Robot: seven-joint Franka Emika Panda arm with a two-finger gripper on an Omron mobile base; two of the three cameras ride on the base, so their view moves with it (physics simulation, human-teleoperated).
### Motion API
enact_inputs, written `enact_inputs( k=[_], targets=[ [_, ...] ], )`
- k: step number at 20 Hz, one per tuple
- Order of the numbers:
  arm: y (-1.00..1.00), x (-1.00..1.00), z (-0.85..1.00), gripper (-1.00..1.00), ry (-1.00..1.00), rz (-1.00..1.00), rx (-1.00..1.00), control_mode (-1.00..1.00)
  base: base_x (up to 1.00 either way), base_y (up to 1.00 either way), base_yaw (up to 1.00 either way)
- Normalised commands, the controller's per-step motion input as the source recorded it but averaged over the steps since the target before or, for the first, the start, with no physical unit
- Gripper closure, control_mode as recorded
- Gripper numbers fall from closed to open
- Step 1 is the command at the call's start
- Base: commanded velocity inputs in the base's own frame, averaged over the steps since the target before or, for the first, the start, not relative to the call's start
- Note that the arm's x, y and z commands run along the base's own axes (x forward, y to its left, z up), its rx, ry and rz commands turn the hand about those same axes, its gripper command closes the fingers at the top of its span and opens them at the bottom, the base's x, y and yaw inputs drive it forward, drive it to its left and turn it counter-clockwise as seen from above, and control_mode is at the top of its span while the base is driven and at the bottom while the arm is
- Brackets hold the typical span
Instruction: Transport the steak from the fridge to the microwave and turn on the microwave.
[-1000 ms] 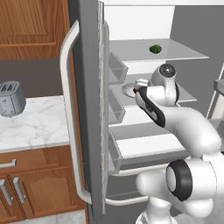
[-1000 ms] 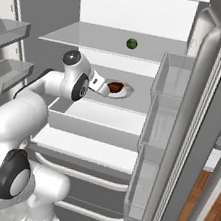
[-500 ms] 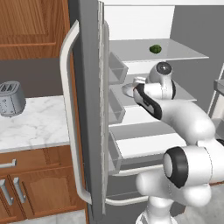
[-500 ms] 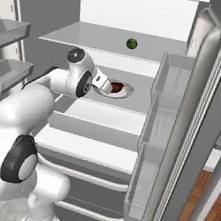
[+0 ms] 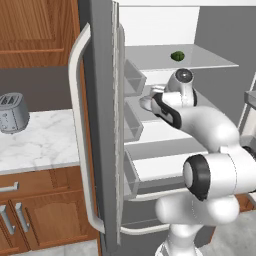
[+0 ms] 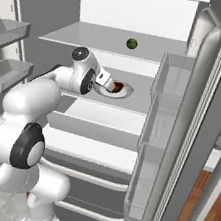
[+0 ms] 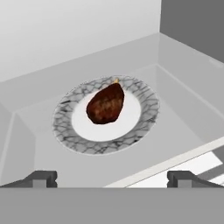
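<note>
A brown steak (image 7: 106,103) lies on a round plate with a marbled grey rim (image 7: 65,118), on a middle glass shelf of the open fridge (image 6: 202,122). My gripper (image 7: 113,178) is open and hovers just in front of the plate, its two dark fingertips (image 7: 41,177) spread wide with nothing between them. In the right base view the hand (image 6: 107,80) reaches over the shelf right beside the steak (image 6: 118,87). The microwave is out of view.
A small green round thing (image 6: 131,43) sits on the shelf above. Grey bins (image 6: 168,91) line the open right door, and the left door with its curved handle (image 5: 77,125) stands beside the arm. A toaster (image 5: 11,112) rests on the marble counter (image 5: 40,145).
The arm has stretched a little deeper into the fridge, bringing the hand closer to the plate. The fingers stayed spread and the steak has not moved.
</note>
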Motion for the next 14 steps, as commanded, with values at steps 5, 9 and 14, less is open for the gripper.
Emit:
enact_inputs(
  k=[5,9,14],
  targets=[
    [-0.01,0.25,-0.13,-1.00,0.00,0.00,0.00,-1.00,0.00,0.00,0.00],
    [-0.06,0.20,-0.14,-1.00,0.00,0.00,0.00,-1.00,0.00,0.00,0.00],
    [-0.04,0.18,-0.08,-1.00,0.00,0.00,0.00,-1.00,0.00,0.00,0.00]
  ],
)
